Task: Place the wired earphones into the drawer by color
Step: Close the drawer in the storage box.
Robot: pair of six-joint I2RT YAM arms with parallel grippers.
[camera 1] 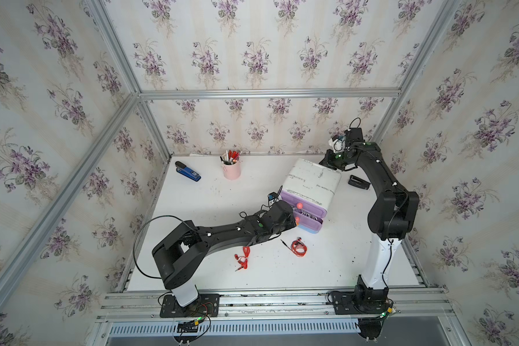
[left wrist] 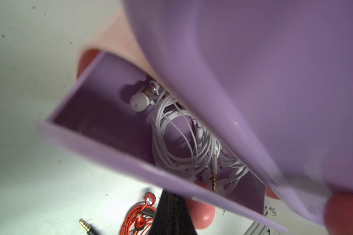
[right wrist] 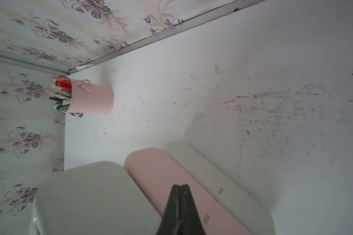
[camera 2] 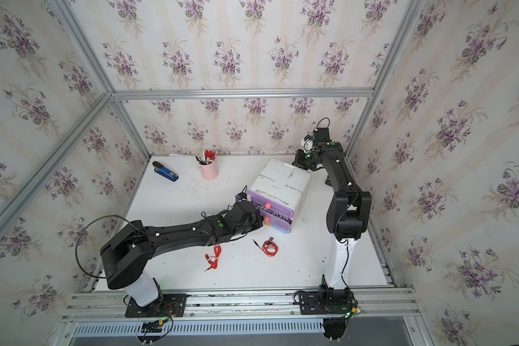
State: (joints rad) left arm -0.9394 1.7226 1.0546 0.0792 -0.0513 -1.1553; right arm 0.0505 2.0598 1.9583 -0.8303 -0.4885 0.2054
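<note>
Seeing white earphones [left wrist: 181, 138] coiled inside pulled-out purple drawer [left wrist: 110, 154]. Got first red bundle [camera 1: 299, 247] on bench [camera 1: 207, 209] near organizer [camera 1: 312, 179] front, second red bundle [camera 1: 244, 258] beside left arm. Reading left fingers [left wrist: 171, 213] pressed together, empty, just beside pink knob [left wrist: 202, 213]. Same for right fingers [right wrist: 175, 203]: pressed together, pinching nothing, over organizer's rear.
</note>
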